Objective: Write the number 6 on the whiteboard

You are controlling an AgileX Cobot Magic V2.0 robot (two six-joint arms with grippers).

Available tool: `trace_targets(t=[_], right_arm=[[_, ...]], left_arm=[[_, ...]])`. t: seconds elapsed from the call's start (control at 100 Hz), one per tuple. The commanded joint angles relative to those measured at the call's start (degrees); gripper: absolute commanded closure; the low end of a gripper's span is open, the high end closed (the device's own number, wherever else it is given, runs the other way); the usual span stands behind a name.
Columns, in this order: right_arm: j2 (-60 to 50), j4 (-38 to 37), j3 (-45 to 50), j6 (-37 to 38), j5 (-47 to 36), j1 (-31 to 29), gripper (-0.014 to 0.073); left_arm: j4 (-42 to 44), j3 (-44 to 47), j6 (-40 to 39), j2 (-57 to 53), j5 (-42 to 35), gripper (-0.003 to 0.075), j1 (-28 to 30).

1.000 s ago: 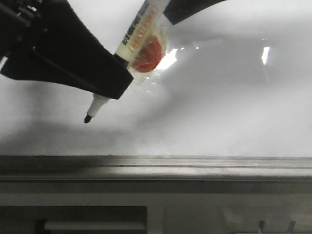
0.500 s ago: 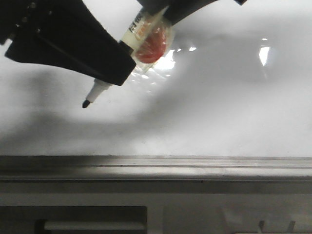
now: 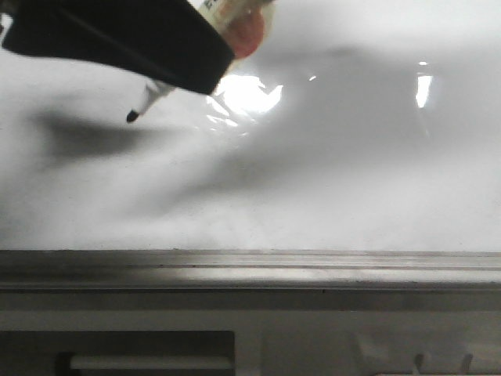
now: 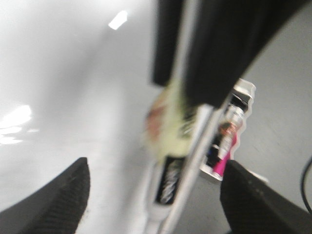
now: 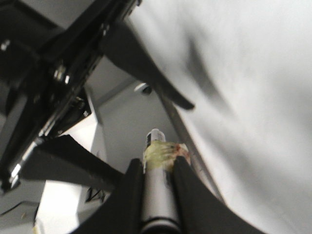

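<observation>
glossy white, the whiteboard [image 3: 337, 172] fills the background above its grey bottom rail [image 3: 250, 270], with no number 6 visible on it. right gripper [image 5: 157, 187] clamps a marker [image 3: 149, 98], tip just off the board. left gripper [image 4: 153, 195] hangs with fingers spread apart.

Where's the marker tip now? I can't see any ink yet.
Front view, upper left: the marker tip sits before the whiteboard, just below the black gripper finger.

Glossy white whiteboard [image 3: 329, 180], upright, faint grey smudges, bright reflection, unmarked
</observation>
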Motion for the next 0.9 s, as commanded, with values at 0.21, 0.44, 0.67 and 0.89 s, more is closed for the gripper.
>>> trace_targets(t=[0.21, 0.44, 0.67, 0.89], right_arm=[[-20.55, 0.41, 15.07, -1.75, -17.68, 0.01, 0.0641], [-33.22, 0.41, 28.19, -2.33, -32.31, 0.01, 0.064], [-34.73, 0.85, 31.49, -2.33, -44.0, 0.01, 0.064], [-29.9, 2.23, 31.11, -2.33, -52.55, 0.01, 0.064]], left_arm=[[-10.71, 2.86, -0.25, -13.17, -5.24, 0.0251, 16.17], [-16.69, 12.32, -0.25, -22.54, -10.83, 0.026, 24.91], [-16.69, 14.46, -0.25, -25.39, -11.16, 0.026, 25.75], [-16.69, 14.46, -0.25, -25.39, -11.16, 0.026, 25.75]])
